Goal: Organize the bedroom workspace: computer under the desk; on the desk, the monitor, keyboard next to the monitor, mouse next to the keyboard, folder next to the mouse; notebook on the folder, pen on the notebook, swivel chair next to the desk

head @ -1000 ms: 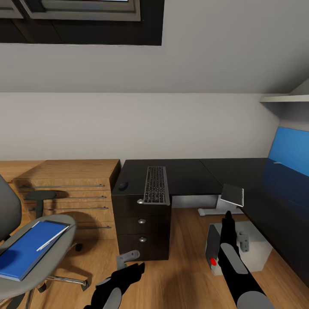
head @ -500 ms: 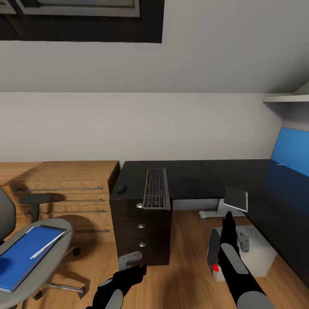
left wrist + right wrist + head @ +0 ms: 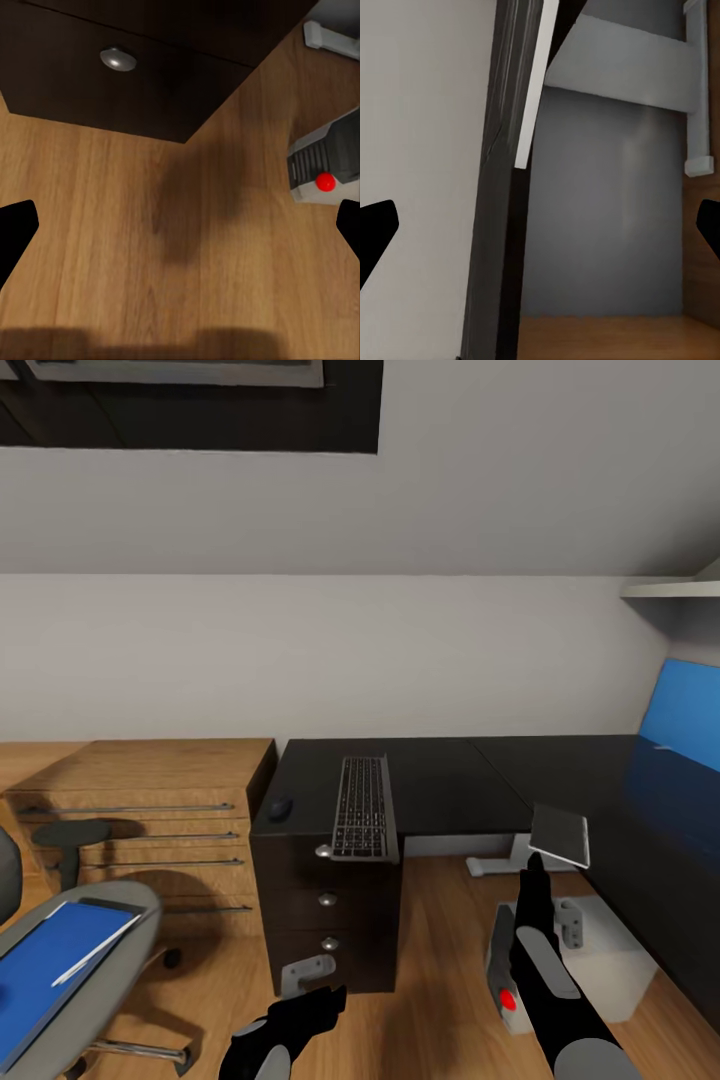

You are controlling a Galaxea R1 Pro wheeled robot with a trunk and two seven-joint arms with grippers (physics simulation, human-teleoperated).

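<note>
The black desk [image 3: 440, 775] carries the keyboard [image 3: 362, 810] over its drawer end, with the small mouse [image 3: 280, 807] beside it. At the lower left, the blue folder [image 3: 45, 975] lies on the swivel chair [image 3: 120, 905] with the pen [image 3: 95, 952] on top. The light-grey computer [image 3: 600, 960] stands on the floor by the desk. A thin grey slab with a pale edge, apparently the notebook [image 3: 561, 836], juts out just above my right gripper [image 3: 535, 868]; contact is unclear. That gripper [image 3: 540, 225] is open. My left gripper [image 3: 305, 975] [image 3: 180, 225] hangs open over the floor. The monitor is out of view.
A low light-wood cabinet [image 3: 150, 800] stands left of the desk. A bright blue panel [image 3: 688, 710] rises at the far right. The desk's lowest drawer knob [image 3: 118, 58] and the computer's red button [image 3: 324, 181] are near my left gripper. The wood floor [image 3: 440, 960] lies between drawers and computer.
The whole picture has shifted, so the camera moved: chair and cabinet slid toward the left edge, the desk sits lower. Both arms keep much the same pose.
</note>
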